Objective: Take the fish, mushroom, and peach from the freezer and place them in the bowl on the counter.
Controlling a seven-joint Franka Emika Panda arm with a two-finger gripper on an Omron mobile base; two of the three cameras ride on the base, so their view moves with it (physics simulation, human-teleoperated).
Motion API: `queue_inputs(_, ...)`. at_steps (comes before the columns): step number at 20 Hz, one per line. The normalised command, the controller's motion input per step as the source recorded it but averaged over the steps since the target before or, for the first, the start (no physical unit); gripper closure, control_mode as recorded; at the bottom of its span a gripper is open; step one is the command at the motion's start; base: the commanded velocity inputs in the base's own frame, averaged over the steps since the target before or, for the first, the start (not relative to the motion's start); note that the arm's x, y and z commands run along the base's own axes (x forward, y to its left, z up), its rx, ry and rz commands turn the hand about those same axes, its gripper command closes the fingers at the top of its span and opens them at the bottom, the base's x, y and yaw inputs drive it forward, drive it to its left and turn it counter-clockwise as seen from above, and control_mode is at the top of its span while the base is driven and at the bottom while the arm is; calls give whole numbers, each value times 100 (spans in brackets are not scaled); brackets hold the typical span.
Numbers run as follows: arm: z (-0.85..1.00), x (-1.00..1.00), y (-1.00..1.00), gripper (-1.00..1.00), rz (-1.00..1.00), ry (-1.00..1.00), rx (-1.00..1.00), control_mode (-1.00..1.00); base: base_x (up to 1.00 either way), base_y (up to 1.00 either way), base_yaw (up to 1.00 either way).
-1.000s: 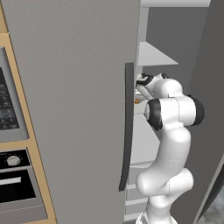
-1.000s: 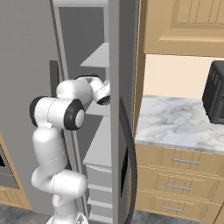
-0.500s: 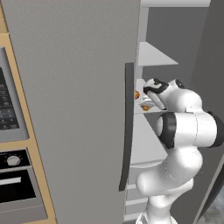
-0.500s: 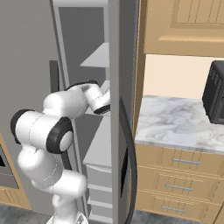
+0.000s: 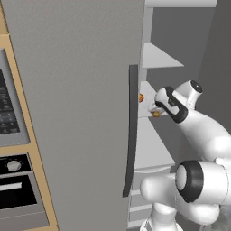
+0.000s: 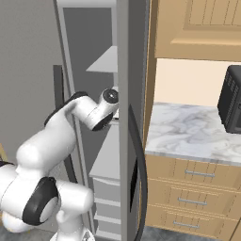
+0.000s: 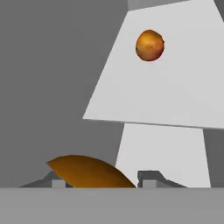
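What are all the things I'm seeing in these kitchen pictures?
freezer: one, grey with a dark handle, white shelves inside
peach: one, orange, on a freezer shelf
mushroom: one, tan-orange side showing, between the gripper tips
counter: one, white-grey marble, right of the freezer
drawers: several, tan, under the counter
dark appliance: one, black, on the counter
oven: one, built-in, left of the freezer
arm: one, white, reaching into the freezer
gripper: one, dark tips either side of the mushroom

Base views flanking freezer (image 5: 81,113); hand view inside
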Motion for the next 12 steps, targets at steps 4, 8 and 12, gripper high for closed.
queue_inputs(4, 58, -90, 6, 100, 0, 3, -4, -100, 0, 0, 0)
queue_inputs(8, 39, -87, 0, 100, 0, 1, -5, -100, 0, 0, 0)
queue_inputs(12, 9, -83, 6, 100, -5, 0, -14, -100, 0, 0, 0)
